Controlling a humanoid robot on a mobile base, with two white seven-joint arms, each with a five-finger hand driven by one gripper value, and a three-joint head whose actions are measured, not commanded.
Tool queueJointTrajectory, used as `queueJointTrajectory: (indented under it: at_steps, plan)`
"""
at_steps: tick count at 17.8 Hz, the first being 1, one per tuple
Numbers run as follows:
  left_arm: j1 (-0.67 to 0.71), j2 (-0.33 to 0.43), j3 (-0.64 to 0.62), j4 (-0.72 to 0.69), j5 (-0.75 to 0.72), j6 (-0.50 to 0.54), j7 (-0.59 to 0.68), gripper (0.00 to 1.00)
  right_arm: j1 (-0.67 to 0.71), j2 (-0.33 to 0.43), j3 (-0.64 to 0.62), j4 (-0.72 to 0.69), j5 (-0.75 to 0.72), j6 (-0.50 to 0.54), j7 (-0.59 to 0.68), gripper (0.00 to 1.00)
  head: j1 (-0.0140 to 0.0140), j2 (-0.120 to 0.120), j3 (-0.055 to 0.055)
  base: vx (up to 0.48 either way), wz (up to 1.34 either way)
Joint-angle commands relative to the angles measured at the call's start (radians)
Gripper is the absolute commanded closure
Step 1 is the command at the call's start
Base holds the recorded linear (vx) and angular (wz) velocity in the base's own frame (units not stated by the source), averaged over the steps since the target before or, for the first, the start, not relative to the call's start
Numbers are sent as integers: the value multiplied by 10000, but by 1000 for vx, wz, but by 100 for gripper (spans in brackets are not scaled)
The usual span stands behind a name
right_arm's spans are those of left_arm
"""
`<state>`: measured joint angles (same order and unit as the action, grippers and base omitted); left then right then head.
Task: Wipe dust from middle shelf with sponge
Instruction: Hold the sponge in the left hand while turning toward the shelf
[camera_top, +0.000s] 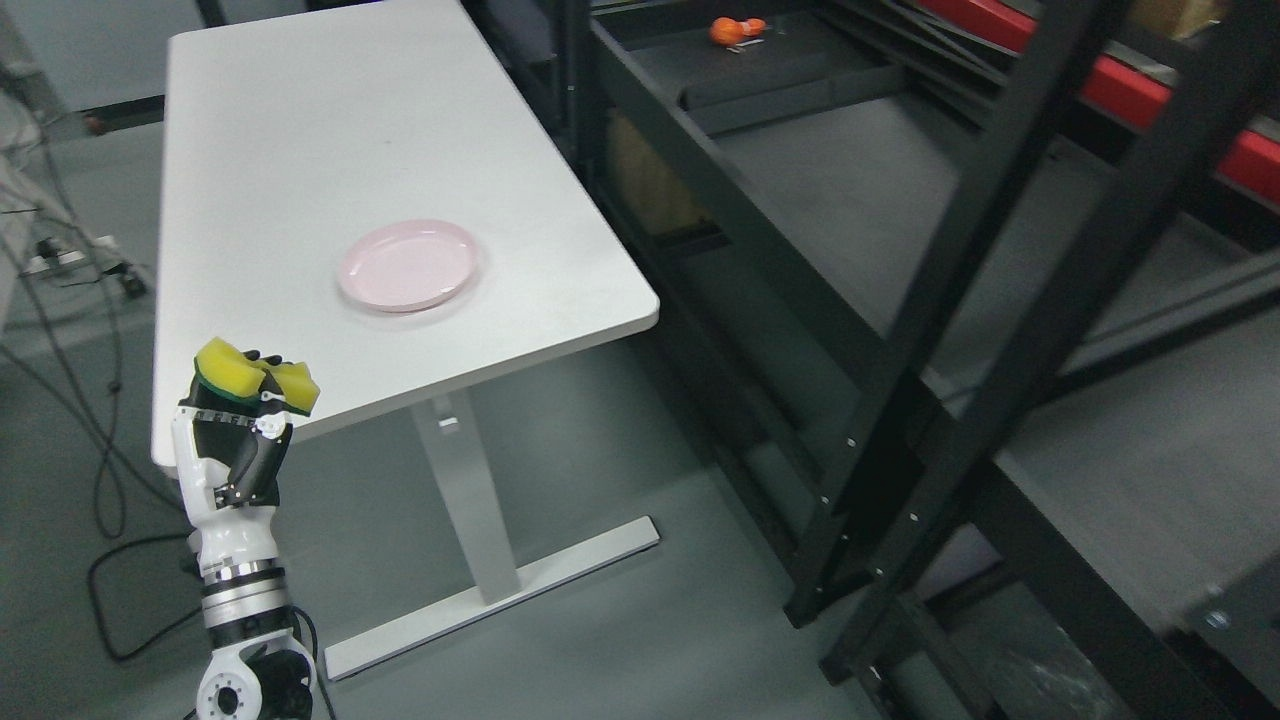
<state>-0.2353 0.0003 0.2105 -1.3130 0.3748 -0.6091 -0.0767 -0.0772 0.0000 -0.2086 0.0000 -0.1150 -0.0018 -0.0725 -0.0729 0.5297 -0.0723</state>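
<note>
The rack (900, 300) on the right is cut off by the picture's edge, its shelves dark and hard to read. The left hand (235, 440) is clamped on one yellow sponge (255, 377) at the table's (300, 150) near corner. One pink plate (408, 265) sits on the table.

sponge (256, 378) — yellow, dark green underside | squeezed in left robot hand (235, 440) | middle shelf (900, 200) — dark grey, right
</note>
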Motion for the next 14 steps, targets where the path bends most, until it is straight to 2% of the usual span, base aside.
queueJointTrajectory:
  at_steps: [1, 10, 14]
  plan:
    - [328, 172, -325, -261, 26, 1, -15, 98, 5, -174, 0, -174, 0, 724, 4, 0, 0, 0, 0, -287, -989]
    - [420, 172, -402, -429, 26, 1, -30, 99, 5, -174, 0, -174, 0, 724, 4, 0, 0, 0, 0, -272, -1109]
    - [635, 172, -1120, -1210, 26, 1, -46, 99, 5, -174, 0, -174, 0, 724, 4, 0, 0, -1, 0, -174, -1186]
